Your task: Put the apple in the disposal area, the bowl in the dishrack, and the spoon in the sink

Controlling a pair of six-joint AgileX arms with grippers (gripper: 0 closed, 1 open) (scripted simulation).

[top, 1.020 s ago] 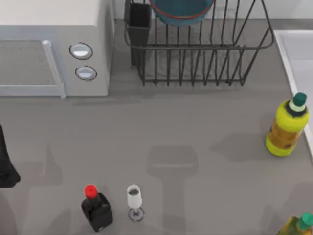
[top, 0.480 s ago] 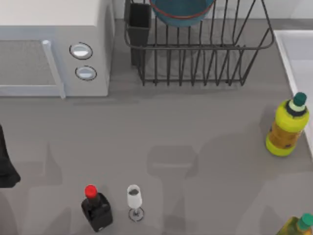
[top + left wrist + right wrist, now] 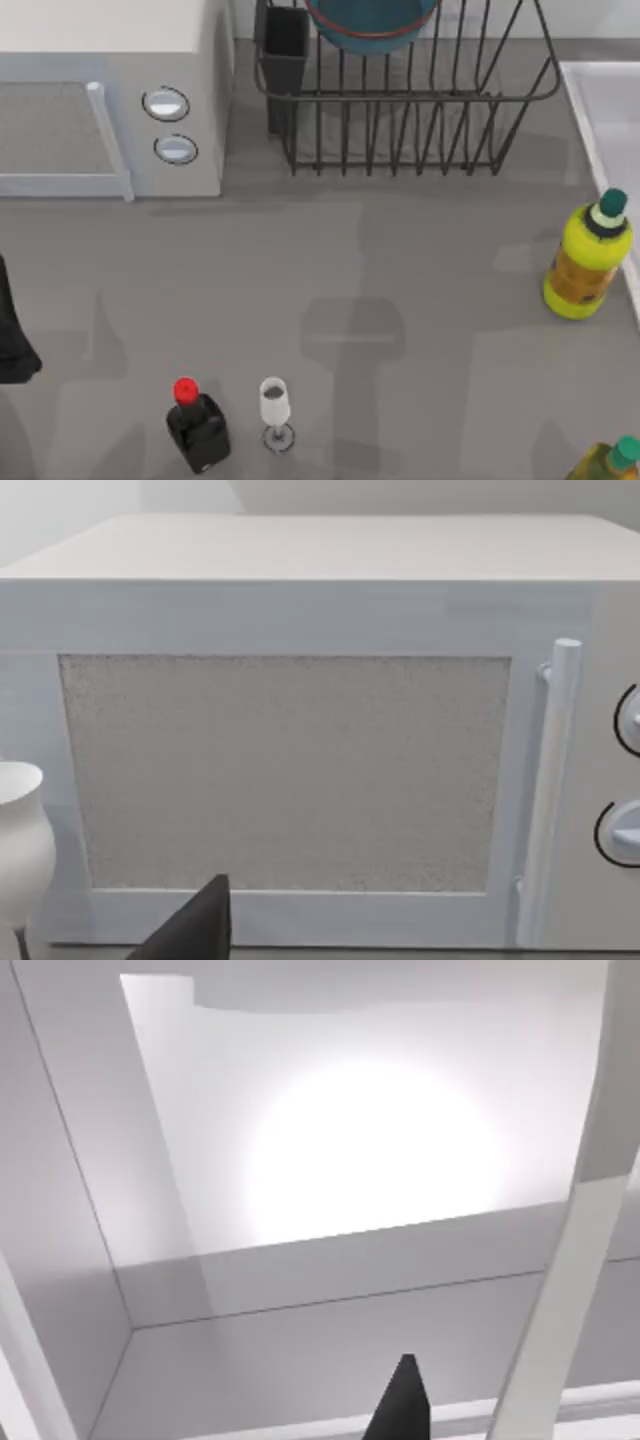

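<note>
A: Where's the bowl [image 3: 372, 22]?
B: In the dishrack [image 3: 420, 110], at the counter's [image 3: 330, 260] far edge.
A: And the sink [image 3: 612, 110]?
B: Far right, behind the yellow bottle [image 3: 588, 258].
A: The arms?
B: The left arm [image 3: 12, 330] sits at the left edge. Whether either end effector is spread or pressed together, I cannot tell.

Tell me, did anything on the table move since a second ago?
Nothing on the table moved; only soft shadows slid across the grey table. The bowl stays in the dishrack, and the yellow bottle, black bottle and wine glass stand where they were.
</note>
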